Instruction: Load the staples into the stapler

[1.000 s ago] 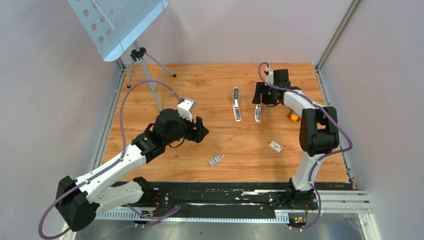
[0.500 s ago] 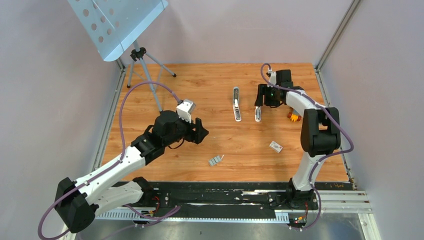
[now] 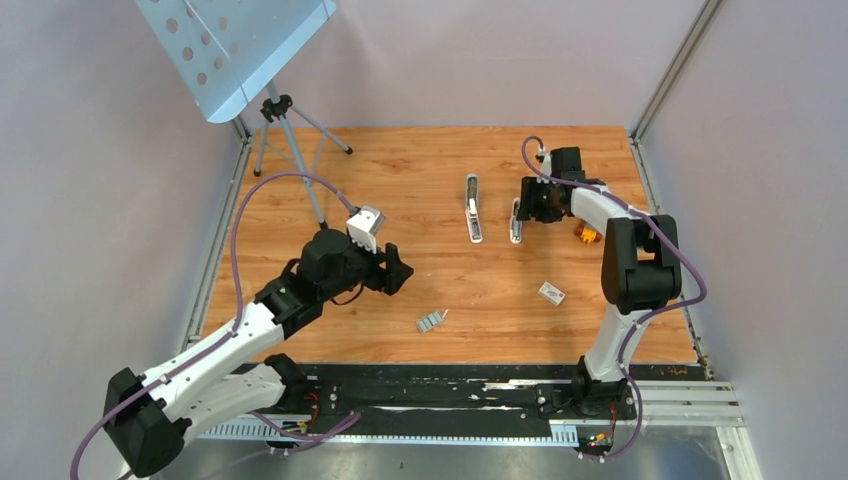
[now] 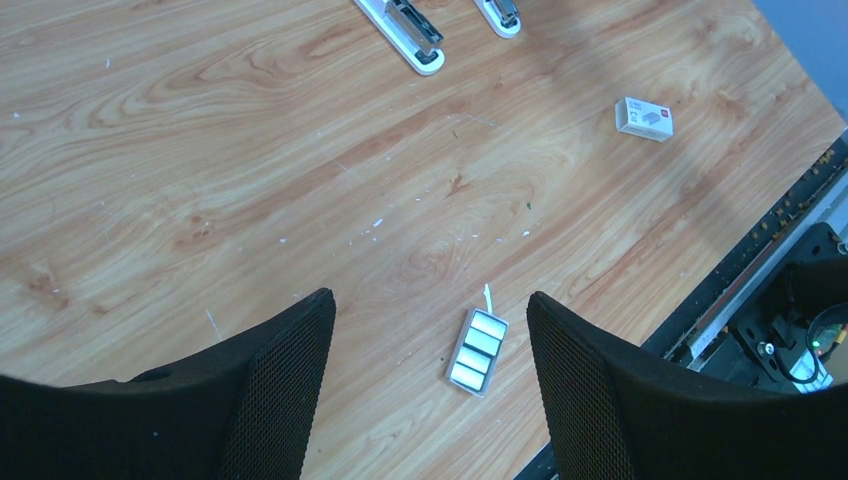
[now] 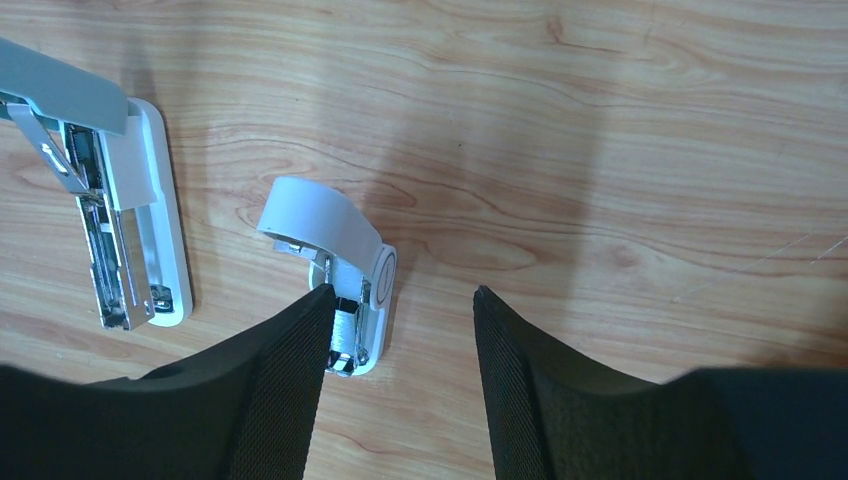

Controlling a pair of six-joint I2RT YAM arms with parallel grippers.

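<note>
Wood-grain counter [image 3: 400, 170] inside pale walls, with a perforated metal panel on a tripod [image 3: 235, 45] at the far left corner.

Left gripper [image 4: 428, 300] hangs above the near-middle of the counter. Its fingers are spread wide and grasp nothing.

Below and between them lies the tiny silvery-grey block of staples [image 4: 477, 352], flat on the wood near the front edge. It reads as four pale ribbed segments in a thin grey frame, possibly a small tray; too small to be sure.

Small white cardboard box [image 3: 552, 293] sits shut to the right of the staples, well apart from them. Contents hidden.

Two staplers lie side by side at far centre:
- Slim stapler with grey-blue top and white base [image 5: 125, 230] is hinged open, metal channel exposed. Cannot tell whether anything is loaded in it.
- Shorter white stapler with pale curled lid [image 5: 345, 260] lies just right of it, lid raised.

Right gripper [image 5: 402, 292] is low over the shorter one, fingers parted and not clamped. The stapler's near end is against the left finger [image 5: 290, 380], with a clear gap to the other finger.

Colourful toy-brick block [image 3: 587, 234] sits beside the right arm.
</note>
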